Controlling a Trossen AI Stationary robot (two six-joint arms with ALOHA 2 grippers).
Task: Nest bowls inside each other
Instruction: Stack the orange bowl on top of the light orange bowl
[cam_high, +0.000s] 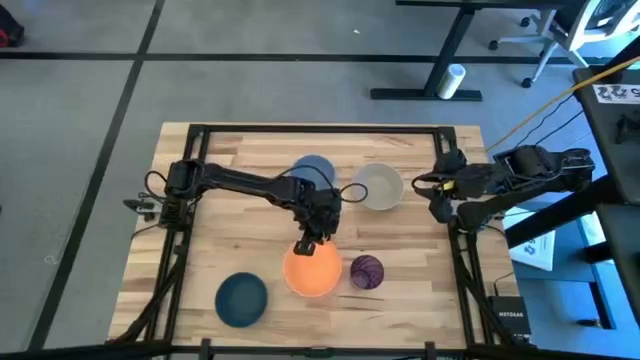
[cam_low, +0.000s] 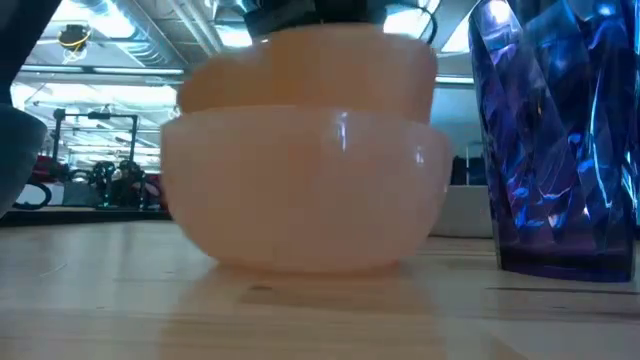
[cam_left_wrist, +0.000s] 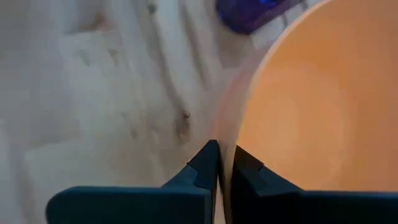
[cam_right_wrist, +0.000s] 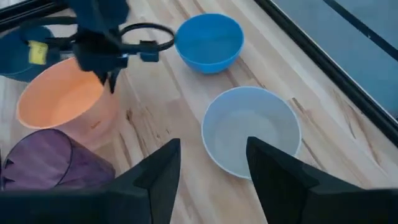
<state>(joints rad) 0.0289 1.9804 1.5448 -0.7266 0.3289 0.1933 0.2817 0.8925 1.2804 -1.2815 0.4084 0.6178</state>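
An orange bowl (cam_high: 314, 272) sits inside a pale pink bowl (cam_low: 300, 190) at the table's middle front; its upper wall (cam_low: 310, 65) stands above the pink rim. My left gripper (cam_high: 308, 246) is shut on the orange bowl's far rim. A light blue bowl (cam_high: 313, 168) and a grey-beige bowl (cam_high: 380, 186) rest on their bases farther back. A dark teal bowl (cam_high: 241, 298) stands at the front left. My right gripper (cam_right_wrist: 211, 162) waits open by the table's right edge, to the right of the grey-beige bowl (cam_right_wrist: 252, 127), touching nothing. My left gripper pinches the orange bowl's rim (cam_left_wrist: 227, 146) on its far side, one finger inside the bowl and one outside. The fingers (cam_left_wrist: 208, 165) come from above, pointing down. The bowl sits level inside the pink bowl, which stands on the table.
A purple faceted cup (cam_high: 366, 271) stands just right of the nested bowls, close to them. A black frame (cam_high: 320, 128) runs along the table's edges. Bare wood lies between the teal bowl and the blue bowl.
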